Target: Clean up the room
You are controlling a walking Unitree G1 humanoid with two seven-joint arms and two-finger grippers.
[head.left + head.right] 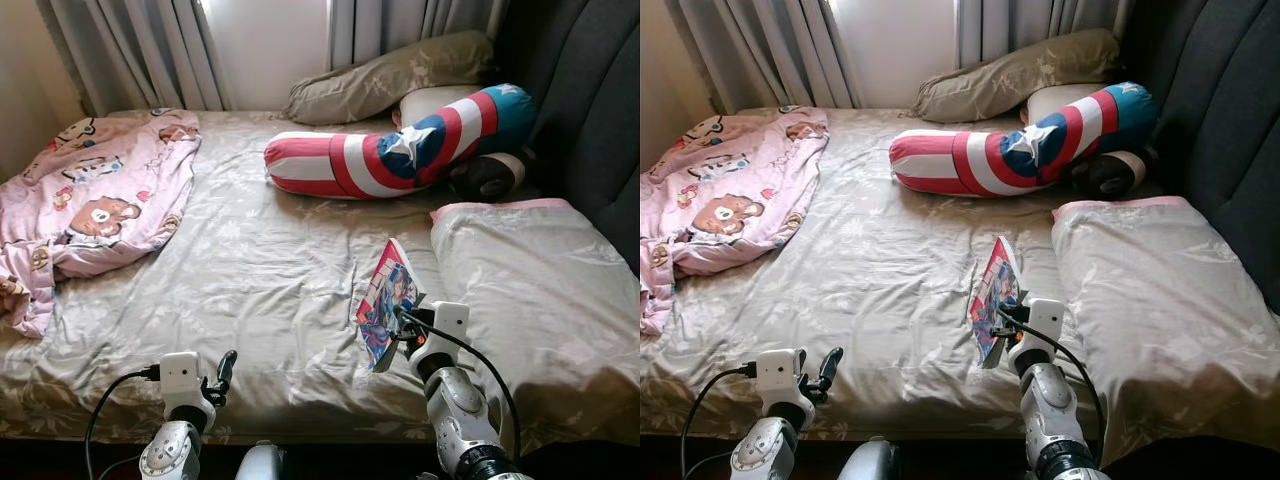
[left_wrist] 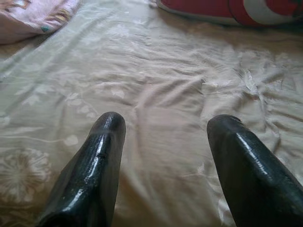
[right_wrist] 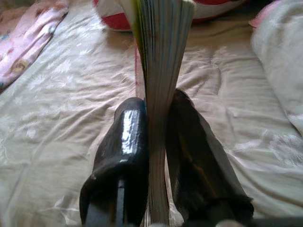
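1. The right tool (image 1: 405,335) pinches a thin comic book (image 1: 387,303) by its lower edge, so the book stands on edge above the bed (image 1: 260,270), cover facing the robot's left. In the right wrist view the two black fingers (image 3: 124,156) press on either side of the page block (image 3: 158,71). The grip looks firm, and it sits low on the book, so the top fans a little.
2. The book is held just beside the grey pillow (image 1: 540,290) on the robot's right, lifted off the sheet rather than lying on it. I judge it is being carried off the bed as part of tidying.
3. The left tool (image 1: 222,372) hovers low over the near edge of the bed with its fingers (image 2: 94,165) spread and nothing between them; only wrinkled sheet lies under it. It seems free for the next item.
4. Other things on the bed: a crumpled pink cartoon blanket (image 1: 90,200) heaped on the robot's left side, a red, white and blue star bolster (image 1: 400,145) lying across the far part, and a long olive pillow (image 1: 390,75) by the curtains (image 1: 150,50). These are probably left to straighten.
5. No box, basket or shelf is in sight, so where the book should go cannot be told from here.
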